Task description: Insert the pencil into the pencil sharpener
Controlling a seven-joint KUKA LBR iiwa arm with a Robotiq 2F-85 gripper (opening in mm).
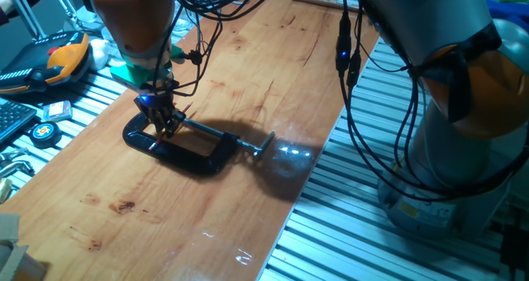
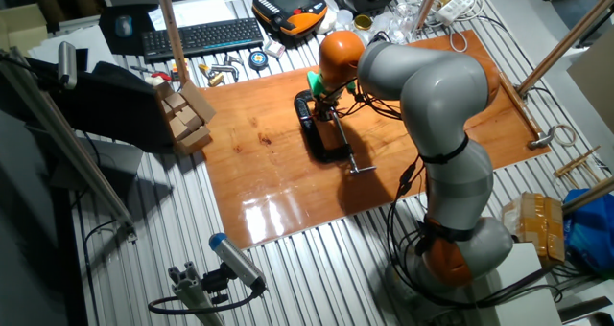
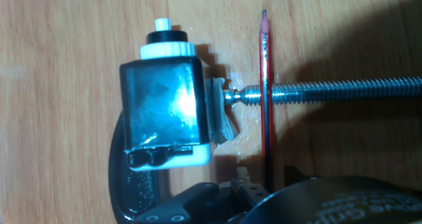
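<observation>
In the hand view the pencil sharpener (image 3: 165,112), a black box with a white and black top, sits clamped in the black C-clamp (image 3: 135,191), against the clamp's silver screw rod (image 3: 343,90). The red pencil (image 3: 266,85) crosses in front of that rod to the right of the sharpener, with its dark tip away from my hand. My gripper (image 3: 257,186) is part open around the pencil's lower end. In one fixed view the gripper (image 1: 163,122) hovers over the clamp's (image 1: 190,153) left end. In the other fixed view the gripper (image 2: 329,105) is above the clamp (image 2: 321,136).
The clamp lies on a wooden board (image 1: 248,74) with slatted metal around it. A keyboard (image 2: 197,36), a tape measure (image 1: 43,132), an orange and black tool (image 1: 50,62) and cardboard boxes (image 2: 182,115) stand off the board. Cables (image 1: 351,83) hang at the right.
</observation>
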